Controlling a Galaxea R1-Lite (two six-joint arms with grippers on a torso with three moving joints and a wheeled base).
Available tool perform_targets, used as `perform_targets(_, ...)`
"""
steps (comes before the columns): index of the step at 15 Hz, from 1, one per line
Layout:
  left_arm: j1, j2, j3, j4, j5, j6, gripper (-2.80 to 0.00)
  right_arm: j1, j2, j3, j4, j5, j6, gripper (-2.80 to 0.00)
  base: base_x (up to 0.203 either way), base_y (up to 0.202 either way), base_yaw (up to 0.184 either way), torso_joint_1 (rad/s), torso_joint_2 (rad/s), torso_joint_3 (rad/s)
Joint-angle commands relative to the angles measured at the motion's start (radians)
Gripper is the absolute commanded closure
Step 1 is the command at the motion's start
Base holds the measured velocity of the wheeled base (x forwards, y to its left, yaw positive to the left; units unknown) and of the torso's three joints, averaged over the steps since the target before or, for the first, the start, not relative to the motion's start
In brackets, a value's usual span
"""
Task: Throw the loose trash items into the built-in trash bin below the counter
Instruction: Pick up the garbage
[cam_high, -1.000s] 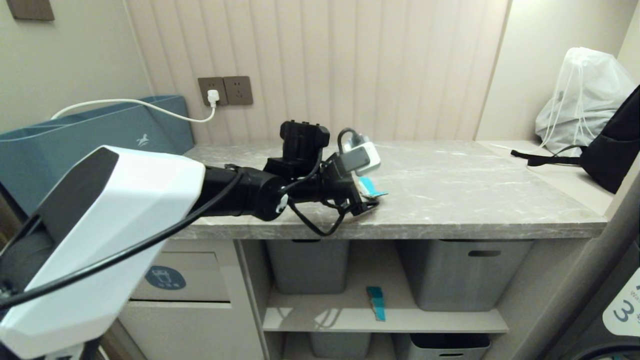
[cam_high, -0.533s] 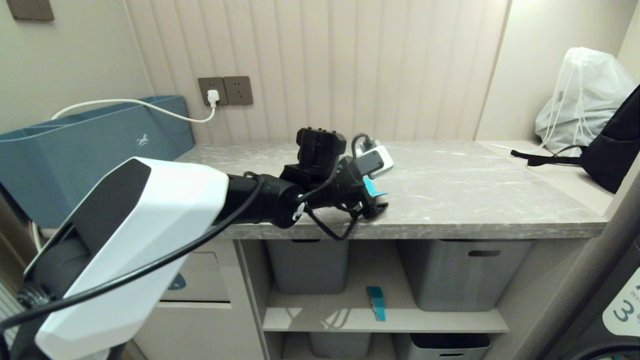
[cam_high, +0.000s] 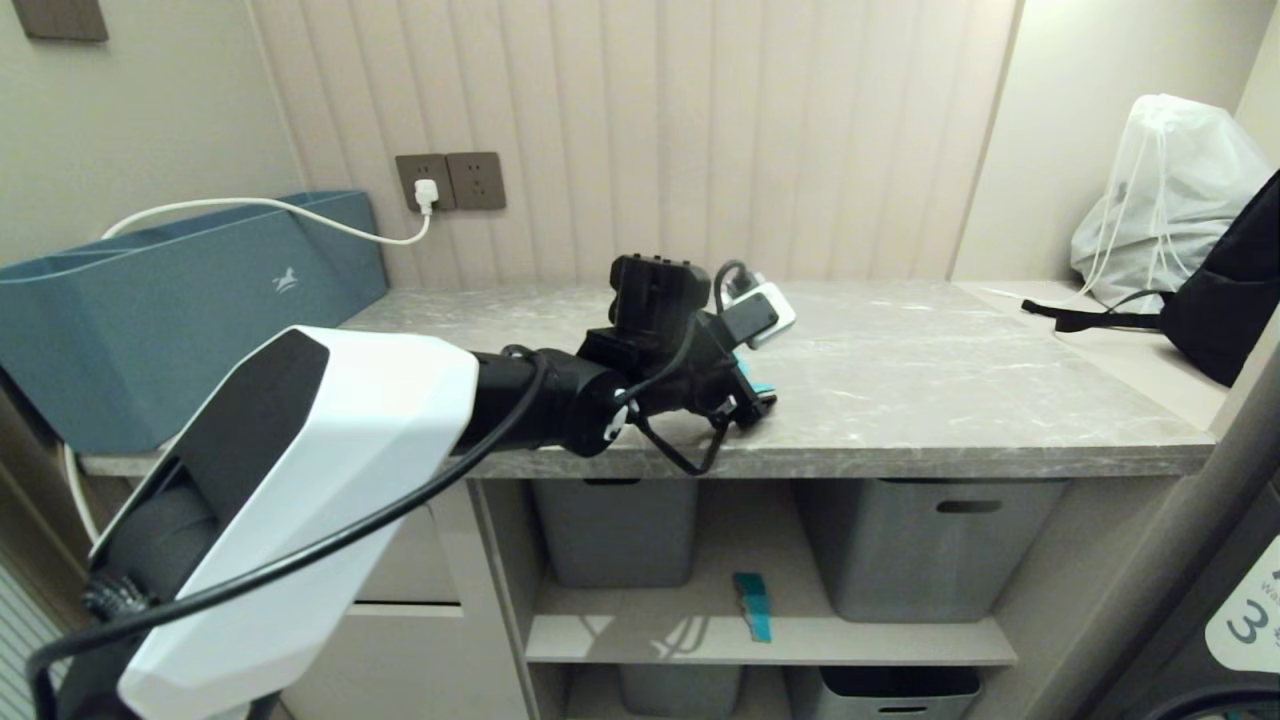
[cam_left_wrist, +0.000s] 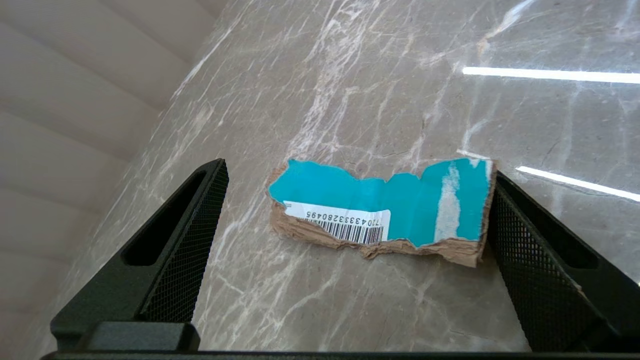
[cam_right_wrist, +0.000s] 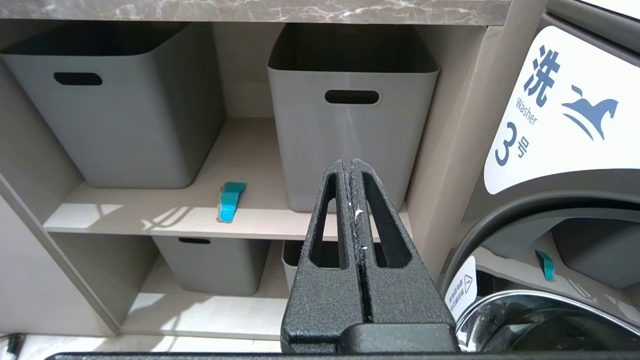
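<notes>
1. Your left claw (cam_left_wrist: 350, 235) is spread as wide as it goes and holds nothing; it sits low over the marble worktop (cam_high: 950, 400), near the front edge

2. The torn teal cardboard scrap (cam_left_wrist: 385, 210) lies flat between the two fingers (cam_left_wrist: 180, 250); the near finger looks to be touching one short end, while the far finger stands apart from the other end

3. To do this pickup well, I judge you should settle the tips right onto the stone before closing; the scrap is thin and flat, so a high close would likely skate over it

4. Close slowly along the long axis so the piece buckles upward into the pads instead of sliding away across the polished surface

5. A second teal scrap (cam_high: 752, 605) waits on the shelf at 6 o'clock from the claw, between the grey tubs (cam_high: 925, 545); no bottle is visible

6. The bin flap sits below the worktop toward 8 o'clock, mostly hidden behind your left arm's white housing

7. Your right claw (cam_right_wrist: 356, 200) is pressed closed on nothing, parked low and facing the shelves and a washer door (cam_right_wrist: 555, 115)

8. The room: ribbed wall panels, a blue box (cam_high: 170, 300) at 9 o'clock with a white cable to the socket, a white drawstring bag (cam_high: 1160, 190) and a black bag at 3 o'clock
</notes>
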Motion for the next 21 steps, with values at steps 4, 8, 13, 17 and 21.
perform_targets(4,0.008,0.0,0.002,0.002,0.002,0.004,-2.8,0.0,0.0,0.0,0.0,0.0,-0.001,0.0,0.0,0.0,0.0,0.0,0.0,0.0)
perform_targets(8,0.013,0.002,0.005,0.007,0.004,0.003,-2.8,0.0,0.0,0.0,0.0,0.0,-0.001,0.0,0.0,0.0,0.0,0.0,0.0,0.0)
perform_targets(13,0.013,0.017,0.002,0.01,0.021,-0.026,-2.8,0.0,0.0,0.0,0.0,0.0,-0.001,0.0,0.0,0.0,0.0,0.0,0.0,0.0)
perform_targets(17,0.009,0.02,0.006,0.014,0.018,-0.029,-2.8,0.0,0.0,0.0,0.0,0.0,-0.001,0.0,0.0,0.0,0.0,0.0,0.0,0.0)
perform_targets(21,0.005,0.02,0.017,0.013,0.019,-0.035,0.0,0.0,0.0,0.0,0.0,0.0,-0.001,0.0,0.0,0.0,0.0,0.0,0.0,0.0)
